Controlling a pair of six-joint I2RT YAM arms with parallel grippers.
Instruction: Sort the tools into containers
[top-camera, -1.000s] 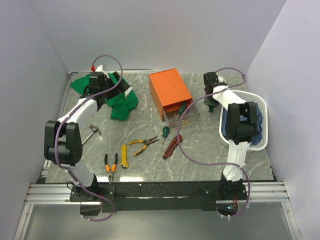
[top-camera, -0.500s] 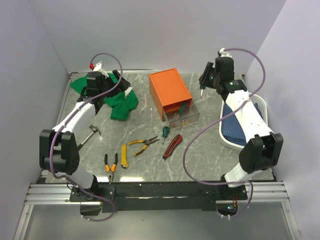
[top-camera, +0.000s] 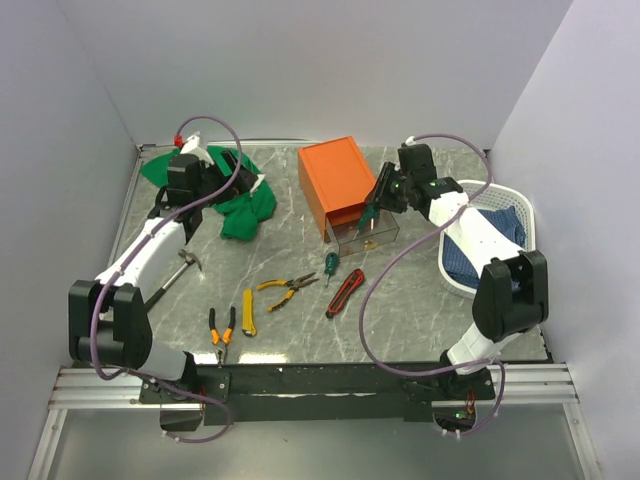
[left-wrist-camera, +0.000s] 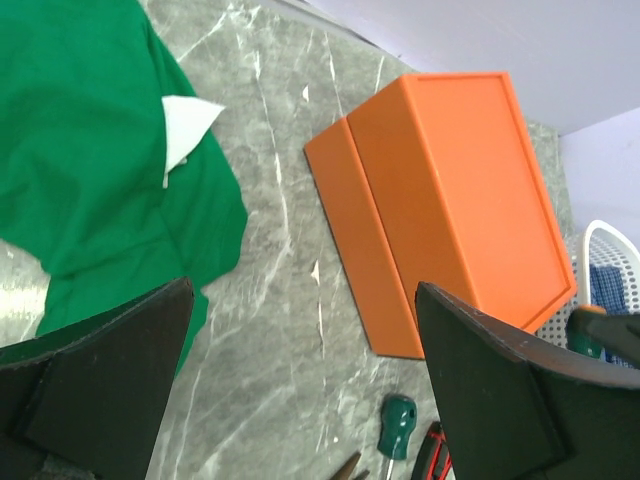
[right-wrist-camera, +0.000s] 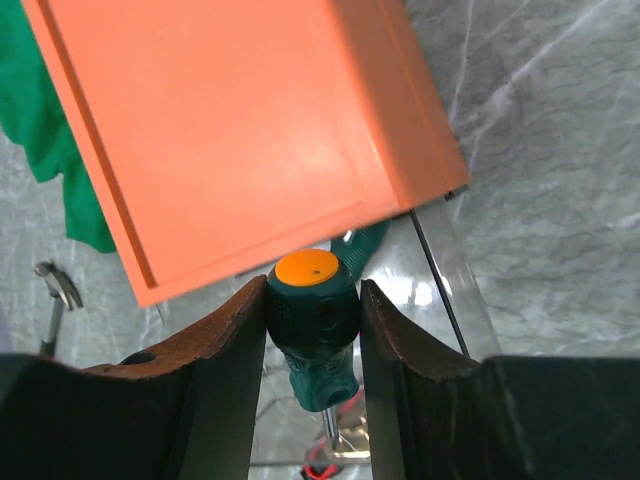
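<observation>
R pincer (top-camera: 380, 200) clamped on green screwdriver (right-wrist-camera: 312, 305), tip down, arm reaching left over clear drawer (top-camera: 392, 232) of orange box (top-camera: 338, 178). L arm stretched fwd, L pincer (left-wrist-camera: 302, 290) wide open, empty, by green cloth (top-camera: 240, 212).

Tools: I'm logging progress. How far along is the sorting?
Done: one screwdriver lies in the clear drawer. In hand: the right gripper holds a second screwdriver above it. Left on the table: third screwdriver, yellow pliers, orange pliers, yellow knife, red knife, hammer.
</observation>
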